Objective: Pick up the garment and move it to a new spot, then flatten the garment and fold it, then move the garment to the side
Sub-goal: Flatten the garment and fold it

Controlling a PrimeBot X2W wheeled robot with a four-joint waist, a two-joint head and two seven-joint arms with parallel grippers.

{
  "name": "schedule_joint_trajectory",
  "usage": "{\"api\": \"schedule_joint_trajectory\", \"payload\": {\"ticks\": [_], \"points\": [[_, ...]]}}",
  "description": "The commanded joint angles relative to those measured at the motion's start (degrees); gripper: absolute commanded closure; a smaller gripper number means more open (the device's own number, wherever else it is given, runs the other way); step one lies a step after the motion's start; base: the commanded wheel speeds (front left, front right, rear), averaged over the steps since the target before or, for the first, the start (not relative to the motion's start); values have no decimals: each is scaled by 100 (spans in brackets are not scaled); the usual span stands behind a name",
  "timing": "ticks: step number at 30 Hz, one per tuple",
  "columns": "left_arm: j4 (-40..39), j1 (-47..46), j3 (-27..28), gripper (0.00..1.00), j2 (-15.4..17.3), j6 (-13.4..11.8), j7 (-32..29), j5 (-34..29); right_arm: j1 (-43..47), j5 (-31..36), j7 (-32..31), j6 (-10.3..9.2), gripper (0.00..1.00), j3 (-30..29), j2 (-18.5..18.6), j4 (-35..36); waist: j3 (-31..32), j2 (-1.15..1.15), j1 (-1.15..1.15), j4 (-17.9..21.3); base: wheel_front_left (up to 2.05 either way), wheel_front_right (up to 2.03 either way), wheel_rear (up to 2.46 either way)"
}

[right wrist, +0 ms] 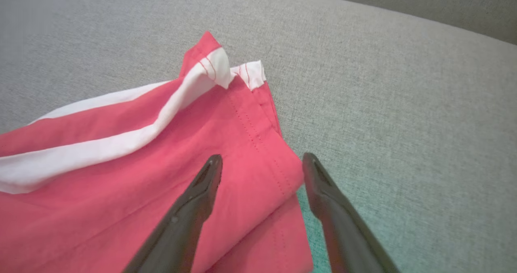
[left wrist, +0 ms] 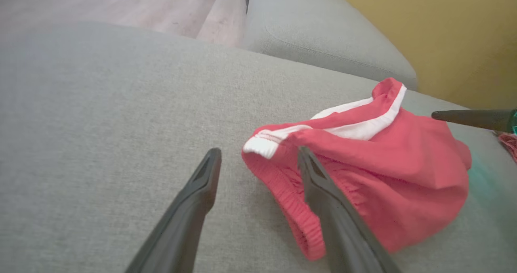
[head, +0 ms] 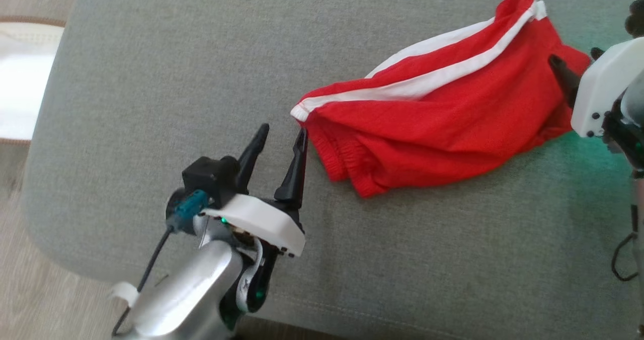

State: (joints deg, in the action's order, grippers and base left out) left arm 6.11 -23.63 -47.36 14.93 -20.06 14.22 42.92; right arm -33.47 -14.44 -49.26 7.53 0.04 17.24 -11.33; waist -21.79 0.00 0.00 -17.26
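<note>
**Head view.** The shorts [head: 443, 123] lie bunched on the cushion [head: 151, 103], and nothing holds them. The left gripper [head: 283, 133] stands at their waistband end with its fingers spread. The finger nearer the shorts is touching the white corner or just beside it; which cannot be told. Risk: any sideways sweep of that finger would probably snag the corner and drag the cloth into a tighter heap. The left forearm rises from below the shorts, fingers pointing away from the robot. The right gripper [head: 578, 63] sits at the leg end, with 1 dark finger over red cloth and the wrist angled inward.

**Left wrist view.** The left gripper [left wrist: 258, 152] is spread and empty. 1 finger lies across the ribbed waistband [left wrist: 299, 220]; the other is over bare cushion beside the shorts. Risk: closing here would likely miss, or catch only 1 layer of the elastic, so the cloth would twist on lifting. The approach is low and slanted.

**Right wrist view.** The right gripper [right wrist: 262, 158] is spread, with 1 finger over the shorts and 1 just past the hem [right wrist: 278, 160]. Risk: a pinch may take only the upper layer of the doubled hem, so the shorts would not open flat. The fingers slant down at the edge.
</note>
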Motion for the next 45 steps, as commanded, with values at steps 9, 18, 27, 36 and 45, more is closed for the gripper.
{"api": "schedule_joint_trajectory", "payload": {"ticks": [9,18,27,36,45], "points": [[-728,366,981,0,-523,284,76,-1526,-25,208,-102,-4,0,114,-25,-441,-213,0,0,-238,0,0,0],[-613,1160,1654,0,-803,898,77,-2191,80,-507,581,-4,100,-424,-342,-699,283,0,0,137,0,0,0],[-508,1894,2081,0,-985,1339,77,-2499,423,-586,1116,-4,100,-1419,44,-775,629,0,0,369,0,0,0],[-419,2111,2224,0,-1133,1620,77,-2635,555,-853,1289,-4,100,-904,141,-138,691,0,0,383,0,0,0],[-249,2084,2215,0,-1196,1782,77,-2671,750,-1417,1017,-4,100,1284,-174,739,695,0,0,264,0,0,0]]}}
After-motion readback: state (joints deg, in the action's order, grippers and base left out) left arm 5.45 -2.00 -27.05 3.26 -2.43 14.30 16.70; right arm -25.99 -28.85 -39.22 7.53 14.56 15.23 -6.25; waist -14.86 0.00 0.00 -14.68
